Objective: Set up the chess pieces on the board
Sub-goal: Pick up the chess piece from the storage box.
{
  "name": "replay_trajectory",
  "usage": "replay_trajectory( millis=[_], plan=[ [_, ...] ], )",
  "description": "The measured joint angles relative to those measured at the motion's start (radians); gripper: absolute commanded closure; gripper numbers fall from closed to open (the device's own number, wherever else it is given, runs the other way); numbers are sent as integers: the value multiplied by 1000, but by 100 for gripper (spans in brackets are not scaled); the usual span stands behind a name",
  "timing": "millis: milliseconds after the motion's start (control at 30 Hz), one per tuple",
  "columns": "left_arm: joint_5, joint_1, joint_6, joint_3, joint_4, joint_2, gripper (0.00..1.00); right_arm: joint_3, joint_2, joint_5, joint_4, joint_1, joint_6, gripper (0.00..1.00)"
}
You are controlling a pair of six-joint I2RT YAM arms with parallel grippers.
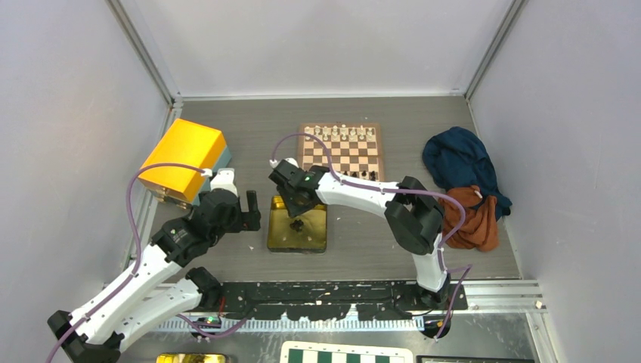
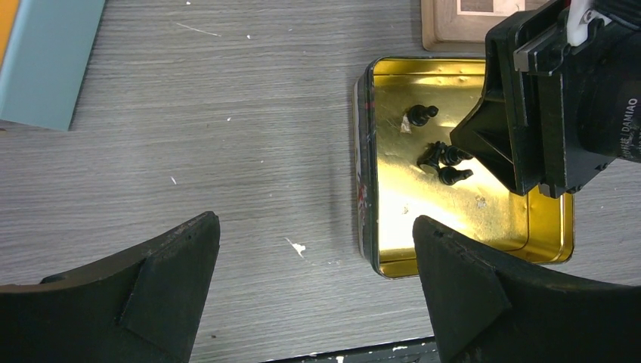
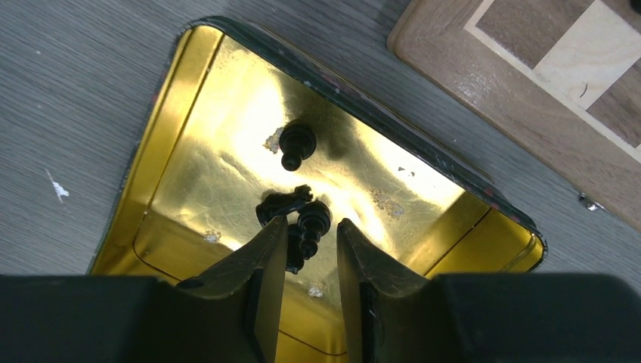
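The wooden board [image 1: 302, 147] lies at the back of the table, with cream pieces [image 1: 344, 133] along its far rows and a few black pieces [image 1: 357, 175] on its near row; its corner shows in the right wrist view [image 3: 453, 68]. An open gold tin [image 1: 274, 227] in front of it holds black pieces [image 2: 444, 160]. My right gripper [image 3: 311, 227] is down in the tin [image 3: 162, 136], slightly open, with black pieces just beyond its fingertips; a lone black pawn [image 3: 296, 141] lies further in. My left gripper [image 2: 317, 257] is open and empty just left of the tin [image 2: 365, 174].
An orange box [image 1: 185, 159] with a teal side stands at the back left. A blue cloth [image 1: 457, 162] and an orange cloth [image 1: 476, 219] lie at the right. A green-and-white checkered board [image 1: 348, 354] lies below the arm bases.
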Motion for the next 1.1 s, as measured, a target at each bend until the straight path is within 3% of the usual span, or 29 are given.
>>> replay_trajectory(
  millis=[667,1100],
  plan=[
    [0,0,12,0,1,21,0,-75,-5,-18,2,0,34,66],
    [0,0,11,0,1,23,0,-94,-19,-30,2,0,50,88]
  ],
)
